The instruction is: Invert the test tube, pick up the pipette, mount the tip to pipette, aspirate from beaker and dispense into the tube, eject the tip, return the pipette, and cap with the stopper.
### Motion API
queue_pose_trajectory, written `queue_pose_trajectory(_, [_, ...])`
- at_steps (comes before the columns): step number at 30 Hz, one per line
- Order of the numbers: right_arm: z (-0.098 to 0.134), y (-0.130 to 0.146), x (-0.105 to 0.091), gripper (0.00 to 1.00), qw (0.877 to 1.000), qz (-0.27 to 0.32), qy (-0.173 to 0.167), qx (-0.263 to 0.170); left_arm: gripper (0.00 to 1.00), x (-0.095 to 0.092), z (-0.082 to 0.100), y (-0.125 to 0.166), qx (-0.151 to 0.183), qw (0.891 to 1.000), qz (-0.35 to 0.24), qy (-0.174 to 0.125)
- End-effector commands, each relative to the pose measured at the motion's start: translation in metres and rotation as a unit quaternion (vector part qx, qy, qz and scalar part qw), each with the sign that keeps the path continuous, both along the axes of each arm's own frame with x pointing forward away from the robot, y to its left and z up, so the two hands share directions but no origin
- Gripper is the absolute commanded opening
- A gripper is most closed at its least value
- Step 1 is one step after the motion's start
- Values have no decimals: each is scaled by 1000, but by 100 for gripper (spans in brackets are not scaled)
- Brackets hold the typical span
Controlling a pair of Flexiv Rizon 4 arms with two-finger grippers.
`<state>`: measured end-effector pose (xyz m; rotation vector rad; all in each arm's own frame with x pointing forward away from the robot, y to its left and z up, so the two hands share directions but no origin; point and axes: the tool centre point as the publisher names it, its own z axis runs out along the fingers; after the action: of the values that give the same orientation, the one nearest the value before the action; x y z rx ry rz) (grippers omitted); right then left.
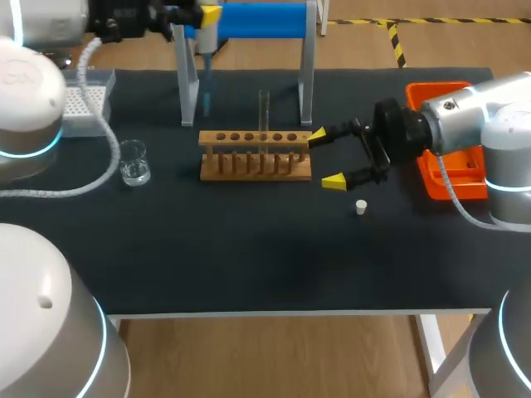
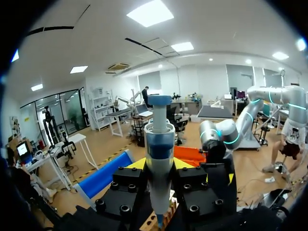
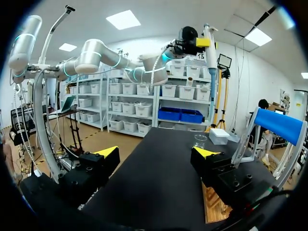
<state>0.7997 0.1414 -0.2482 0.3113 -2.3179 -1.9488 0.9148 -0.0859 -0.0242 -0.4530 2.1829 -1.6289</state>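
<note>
A: What is held by the left gripper (image 2: 159, 166)?

B: A white and blue pipette (image 2: 159, 144) is clamped upright between its 2 yellow-tipped fingers. In the head view it is seen hanging at the table's far side, beside a metal stand with a blue roller (image 1: 249, 21).

A: And the right gripper (image 1: 326, 159)?

B: It is spread wide, with nothing between its fingers (1 tip lies just beside the right end of the wooden test tube rack (image 1: 255, 155), though whether they touch cannot be told).

A: Where is the clear glass test tube (image 1: 264, 112) found?

B: It is stood upright in a hole near the rack's middle.

A: And the other things?

B: A small white stopper (image 1: 361, 207) is seen on the black table (image 1: 249, 257), near the right gripper, on its near side. A small clear glass beaker (image 1: 133, 162) is set left of the rack, well apart from it, with a white perforated tip box (image 1: 83, 104) behind it. An orange plastic tray (image 1: 473, 178) is partly hidden by the right arm.
</note>
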Motion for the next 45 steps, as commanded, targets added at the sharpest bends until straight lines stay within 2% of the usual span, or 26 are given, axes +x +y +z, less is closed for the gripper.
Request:
queue_pose_trajectory(1, [1,-1,0,100,1000,0,0,-1,0,-1,-11,43,-10,1000,3,-2])
queue_pose_trajectory(8, [1,-1,0,100,1000,0,0,-1,0,11,-35,80,-22,999,33,6])
queue_pose_trajectory(18, [1,-1,0,100,1000,0,0,-1,0,11,-63,121,-37,997,71,10])
queue_pose_trajectory(23, [1,-1,0,100,1000,0,0,-1,0,13,-73,140,-33,995,93,11])
queue_pose_trajectory(32, [1,-1,0,100,1000,0,0,-1,0,21,-91,155,-47,993,104,9])
queue_pose_trajectory(45, [1,-1,0,100,1000,0,0,-1,0,27,-100,162,-51,993,110,10])
